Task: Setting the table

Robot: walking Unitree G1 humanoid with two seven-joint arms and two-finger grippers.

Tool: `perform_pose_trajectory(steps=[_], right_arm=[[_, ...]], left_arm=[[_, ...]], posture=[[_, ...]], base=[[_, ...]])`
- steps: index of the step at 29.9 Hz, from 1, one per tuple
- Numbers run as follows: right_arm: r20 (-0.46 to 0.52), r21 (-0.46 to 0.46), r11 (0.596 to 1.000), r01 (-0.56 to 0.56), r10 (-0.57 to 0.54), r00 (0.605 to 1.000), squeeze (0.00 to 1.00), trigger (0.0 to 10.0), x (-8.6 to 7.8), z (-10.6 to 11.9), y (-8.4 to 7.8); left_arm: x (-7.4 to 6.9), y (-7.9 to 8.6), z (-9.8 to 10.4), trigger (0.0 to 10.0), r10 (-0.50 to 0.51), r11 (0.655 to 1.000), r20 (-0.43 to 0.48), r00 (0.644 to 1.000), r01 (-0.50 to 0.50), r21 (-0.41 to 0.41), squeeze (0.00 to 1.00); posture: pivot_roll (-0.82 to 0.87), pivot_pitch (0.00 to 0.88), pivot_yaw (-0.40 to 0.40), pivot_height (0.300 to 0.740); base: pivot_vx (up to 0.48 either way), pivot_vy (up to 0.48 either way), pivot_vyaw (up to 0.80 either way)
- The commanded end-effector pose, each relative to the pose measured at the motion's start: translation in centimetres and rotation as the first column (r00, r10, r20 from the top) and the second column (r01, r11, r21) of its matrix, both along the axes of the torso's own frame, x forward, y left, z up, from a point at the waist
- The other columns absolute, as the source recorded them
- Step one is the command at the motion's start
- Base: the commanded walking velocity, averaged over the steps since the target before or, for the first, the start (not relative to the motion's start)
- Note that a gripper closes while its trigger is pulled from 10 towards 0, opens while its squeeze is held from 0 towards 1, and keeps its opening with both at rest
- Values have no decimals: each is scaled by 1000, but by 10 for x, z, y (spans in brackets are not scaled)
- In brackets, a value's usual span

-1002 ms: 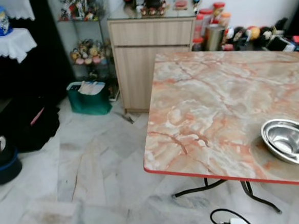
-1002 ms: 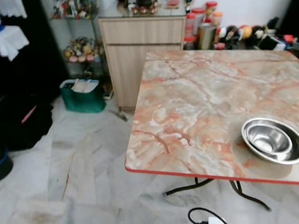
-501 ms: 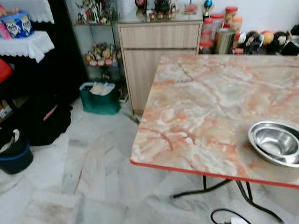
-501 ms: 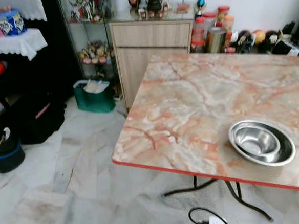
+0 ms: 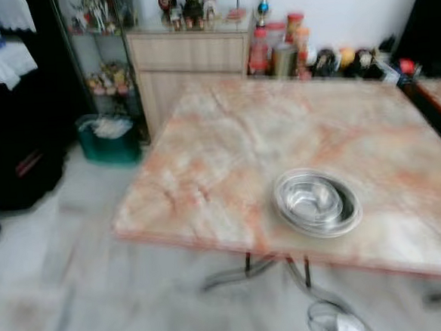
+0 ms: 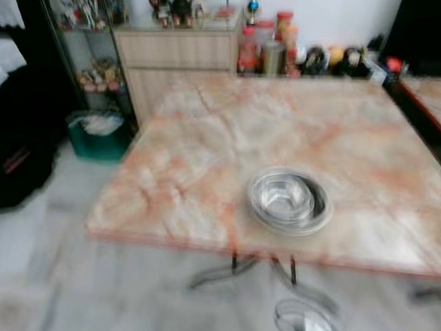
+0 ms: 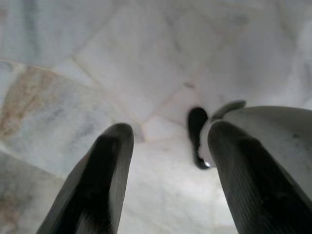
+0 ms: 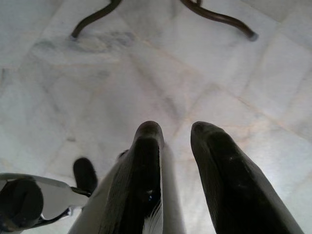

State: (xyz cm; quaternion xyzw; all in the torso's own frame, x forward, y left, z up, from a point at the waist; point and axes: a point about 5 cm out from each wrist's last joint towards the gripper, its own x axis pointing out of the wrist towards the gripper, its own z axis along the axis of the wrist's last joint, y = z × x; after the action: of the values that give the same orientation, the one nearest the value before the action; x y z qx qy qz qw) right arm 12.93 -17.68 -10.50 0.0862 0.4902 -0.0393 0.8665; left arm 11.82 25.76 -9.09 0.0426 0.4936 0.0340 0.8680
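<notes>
Stacked steel bowls [image 6: 289, 199], nested one inside another, stand near the near edge of the marble-patterned table [image 6: 338, 119], about midway from left to right. Judged light, rigid, and slippery, they are best pinched across the thin outer rim. Wooden cabinet [image 5: 190, 58] and jars [image 5: 276, 44] lie behind the table. Left gripper [image 7: 168, 161], fingers spread, and right gripper [image 8: 175, 146], fingers slightly parted and empty, hang over the tiled floor [image 8: 97, 73].

Nested steel bowls [image 5: 317, 201] upright on table [image 5: 205, 159]
</notes>
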Motion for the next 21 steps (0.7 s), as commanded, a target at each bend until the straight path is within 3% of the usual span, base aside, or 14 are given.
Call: perform_pose_trajectory(steps=[1,21], right_arm=[[13,-24,1000,6,-6,1000,0,10000,3,2,-10],[7,-25,1000,-12,12,1000,0,10000,1,1,-7]], left_arm=[[5,-3,0,10000,-17,1000,3,1000,17,-4,0],[2,-1,0,10000,-30,999,-10,999,30,21,0]], posture=[[32,0,-25,740],[19,0,3,740]], base=[[0,-480,0],[0,-480,0]])
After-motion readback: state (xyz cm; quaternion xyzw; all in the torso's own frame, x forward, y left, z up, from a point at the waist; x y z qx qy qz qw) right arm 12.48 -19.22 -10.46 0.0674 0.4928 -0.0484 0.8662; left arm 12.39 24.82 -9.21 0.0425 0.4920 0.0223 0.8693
